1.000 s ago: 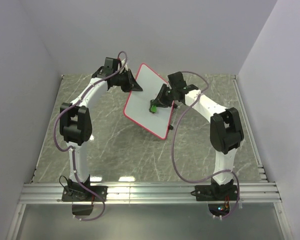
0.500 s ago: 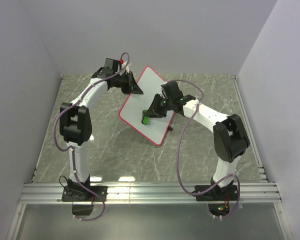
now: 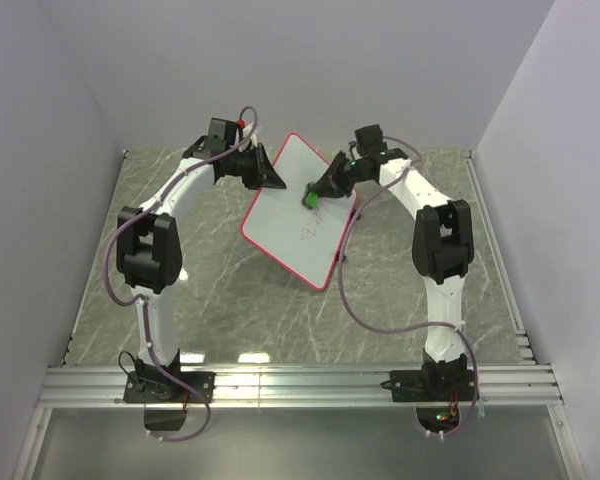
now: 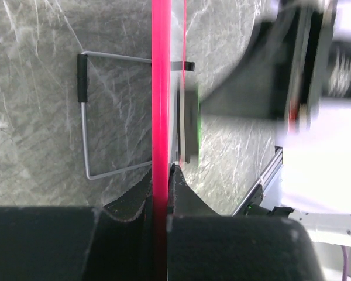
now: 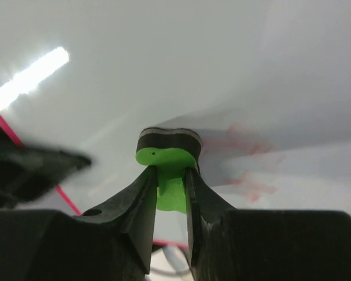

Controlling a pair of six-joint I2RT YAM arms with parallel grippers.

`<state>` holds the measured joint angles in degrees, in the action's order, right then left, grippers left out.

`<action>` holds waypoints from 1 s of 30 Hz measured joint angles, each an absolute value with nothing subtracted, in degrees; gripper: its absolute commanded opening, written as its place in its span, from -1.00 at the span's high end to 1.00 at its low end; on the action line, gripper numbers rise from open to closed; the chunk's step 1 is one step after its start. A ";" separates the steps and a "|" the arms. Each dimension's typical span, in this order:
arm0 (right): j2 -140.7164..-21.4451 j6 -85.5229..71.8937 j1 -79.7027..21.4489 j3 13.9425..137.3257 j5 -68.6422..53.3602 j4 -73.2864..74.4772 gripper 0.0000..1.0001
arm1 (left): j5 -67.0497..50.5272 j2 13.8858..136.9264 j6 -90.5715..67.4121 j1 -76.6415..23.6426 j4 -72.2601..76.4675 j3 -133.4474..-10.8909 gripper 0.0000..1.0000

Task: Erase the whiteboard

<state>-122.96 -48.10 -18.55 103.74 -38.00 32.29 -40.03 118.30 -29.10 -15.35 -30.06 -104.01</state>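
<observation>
The whiteboard [image 3: 292,215], white with a red-pink rim, stands tilted at the back middle of the table. Faint red scribbles [image 3: 310,232] show on its lower half and in the right wrist view [image 5: 245,170]. My left gripper [image 3: 271,178] is shut on the board's upper left rim [image 4: 161,117]. My right gripper [image 3: 313,197] is shut on the small green eraser [image 5: 167,153], whose black pad is pressed against the board's face [image 5: 164,70] near its upper right part. The eraser also shows in the top view [image 3: 310,200].
The board's wire stand with a black foot [image 4: 82,79] rests on the grey marbled table [image 3: 220,290]. Grey walls close in the back and sides. A metal rail [image 3: 300,385] runs along the near edge by the arm bases.
My right gripper with the eraser swept down the board to its lower left, then back up to the upper right. The board shifted slightly under the strokes. The left gripper kept its hold.
</observation>
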 measured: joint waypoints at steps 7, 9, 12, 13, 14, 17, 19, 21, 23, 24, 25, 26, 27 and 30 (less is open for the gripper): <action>-132.05 -48.51 -11.99 115.70 -33.21 32.97 1.00 | -37.39 116.84 -30.74 -16.34 -30.68 -103.22 0.99; -131.57 -48.60 -12.08 114.56 -32.47 32.03 1.00 | -37.01 116.71 -30.94 -16.49 -30.83 -103.20 0.99; -127.90 -48.80 -13.02 108.09 -30.04 26.70 1.00 | -36.84 116.62 -31.18 -16.49 -31.27 -103.20 0.99; -126.58 -48.82 -13.39 105.93 -29.28 25.28 1.00 | -36.82 116.62 -31.18 -16.53 -31.31 -103.20 0.99; -124.25 -48.95 -14.02 101.78 -28.25 22.44 1.00 | -36.82 116.60 -31.16 -16.53 -31.31 -103.20 0.99; -116.77 -49.87 -17.19 90.39 -26.24 18.00 1.00 | -36.73 116.60 -30.63 -16.53 -31.38 -103.22 0.99; -111.31 -51.00 -20.47 82.91 -25.93 14.70 1.00 | -36.69 116.60 -30.28 -16.49 -31.51 -103.31 0.99; -107.42 -51.72 -23.42 77.78 -26.24 12.91 1.00 | -36.71 116.60 -29.69 -16.43 -31.79 -103.42 0.99; -104.33 -52.03 -26.39 74.13 -26.70 11.99 1.00 | -36.82 116.60 -29.28 -16.38 -32.14 -103.55 0.99; -103.15 -52.05 -27.64 72.88 -27.11 11.77 1.00 | -36.97 116.62 -29.08 -16.38 -32.32 -103.61 1.00; -102.52 -52.07 -28.32 72.05 -27.46 11.49 1.00 | -37.21 116.62 -28.71 -16.38 -32.62 -103.77 0.99; -101.80 -52.14 -28.99 70.94 -28.05 11.03 1.00 | -37.39 116.62 -28.47 -16.38 -32.75 -103.83 0.99; -101.38 -52.34 -29.32 70.04 -28.58 10.44 1.00 | -37.63 116.64 -28.10 -16.38 -32.93 -103.88 0.99; -100.99 -53.08 -29.50 68.18 -30.20 8.84 1.00 | -38.33 116.73 -27.24 -16.38 -33.32 -103.96 0.99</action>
